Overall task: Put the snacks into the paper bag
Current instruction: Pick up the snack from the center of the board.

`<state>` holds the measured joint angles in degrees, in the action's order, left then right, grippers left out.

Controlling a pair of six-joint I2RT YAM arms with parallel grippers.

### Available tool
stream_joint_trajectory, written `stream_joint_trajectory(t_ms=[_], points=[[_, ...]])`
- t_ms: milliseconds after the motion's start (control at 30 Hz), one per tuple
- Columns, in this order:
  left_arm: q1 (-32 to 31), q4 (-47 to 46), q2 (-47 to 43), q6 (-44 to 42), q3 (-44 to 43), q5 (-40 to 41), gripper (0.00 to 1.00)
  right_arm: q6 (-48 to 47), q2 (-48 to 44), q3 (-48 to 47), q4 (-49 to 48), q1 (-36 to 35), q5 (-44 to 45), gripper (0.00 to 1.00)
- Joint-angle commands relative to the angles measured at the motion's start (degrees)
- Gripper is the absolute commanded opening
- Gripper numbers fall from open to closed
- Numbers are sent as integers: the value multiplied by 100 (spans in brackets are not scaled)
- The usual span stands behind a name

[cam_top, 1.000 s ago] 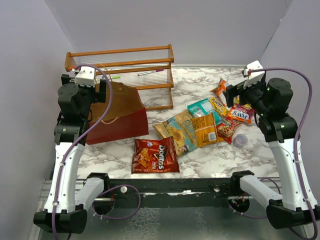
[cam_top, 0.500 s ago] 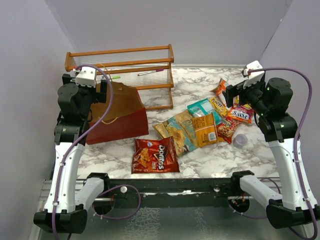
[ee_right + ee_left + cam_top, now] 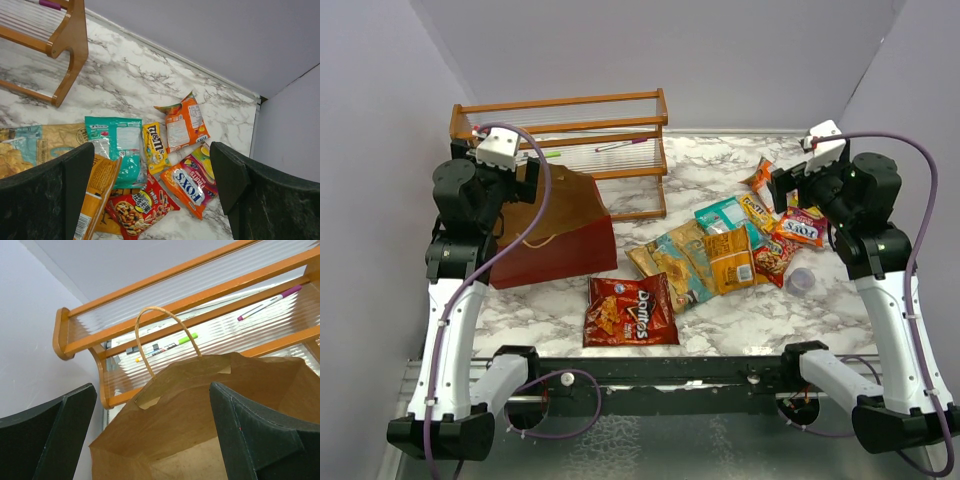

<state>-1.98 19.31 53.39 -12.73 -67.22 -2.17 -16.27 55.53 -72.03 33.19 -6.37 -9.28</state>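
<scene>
Two end effectors stand released, with nothing between their fingers. The left end effector (image 3: 152, 436) hovers over the open mouth of the dark red-brown paper carrier bag (image 3: 560, 238). This bag sits at the left of the white marbled table (image 3: 710, 160), just in front of the slatted wooden rack (image 3: 570, 125). Right of it, the red Doritos foil bag (image 3: 630, 310) lies flat near the front edge. Further right, the tan-and-teal chip bags (image 3: 670, 262) overlap a large orange packet (image 3: 728, 262). Beyond them cluster a teal packet (image 3: 117, 142), a yellow M&M's packet (image 3: 154, 145), a small orange packet (image 3: 184, 122), a FOXS packet (image 3: 192, 182) and a small red packet (image 3: 142, 205). A translucent purple cup (image 3: 802, 280) stands just beside the cluster. The right end effector (image 3: 152, 196) hovers above these packets.
</scene>
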Motion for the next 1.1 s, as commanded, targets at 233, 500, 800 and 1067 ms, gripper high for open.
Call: stream_joint_trajectory(t_ms=[233,500,800,1067], points=[[22,812,391,-580,-930,-1047,99,-301,133,670,444,27,-260,99],[-2,1111,663,-677,-1336,-1410,99,-388,562,1164,1069,22,-640,100],[-70,1063,795,-750,-1428,-1877,96,-672,1341,1244,1435,52,-1232,91],[-127,1152,1011,-913,-1636,-2246,96,-1138,2326,1011,2092,172,-1783,77]])
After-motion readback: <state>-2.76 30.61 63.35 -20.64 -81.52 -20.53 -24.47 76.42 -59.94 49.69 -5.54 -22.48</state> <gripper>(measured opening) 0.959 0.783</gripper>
